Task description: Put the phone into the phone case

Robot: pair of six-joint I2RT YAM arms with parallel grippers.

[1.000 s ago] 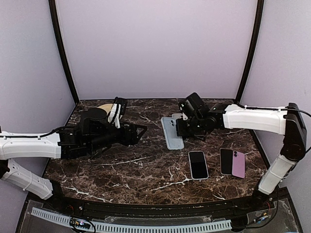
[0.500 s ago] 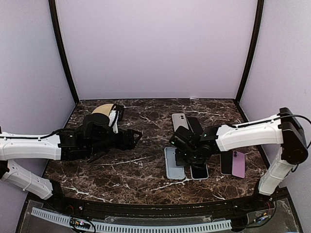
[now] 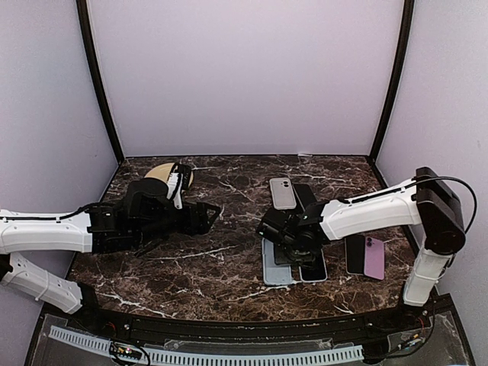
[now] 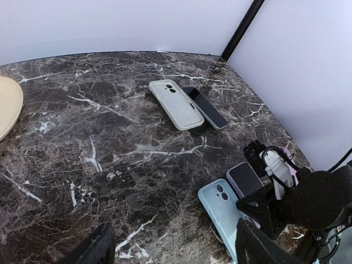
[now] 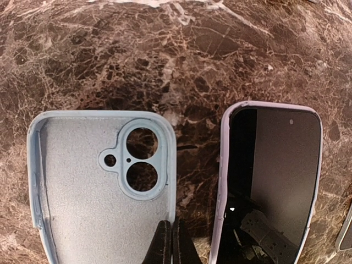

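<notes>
A light blue phone case [image 5: 93, 203] lies inside up on the marble, camera holes toward the back. My right gripper [image 5: 175, 225] is shut on its right wall. A phone with a lilac rim [image 5: 272, 176] lies screen up just right of the case. In the top view the case [image 3: 273, 267] and the phone [image 3: 312, 268] lie side by side under my right gripper [image 3: 284, 242]. My left gripper [image 3: 213, 213] is open and empty, left of them. In the left wrist view, case [image 4: 223, 212] and phone [image 4: 245, 179] show beyond my left gripper [image 4: 175, 228].
A whitish case [image 3: 283, 193] and a black phone [image 3: 305, 197] lie at the back middle. A black phone [image 3: 355, 254] and a pink phone [image 3: 374, 258] lie at the right. A tan plate [image 3: 162, 172] sits at the back left.
My right gripper has carried the light blue case from the back middle toward the front and lowered it beside the lilac-rimmed phone. My left gripper has drawn back slightly to the left.
</notes>
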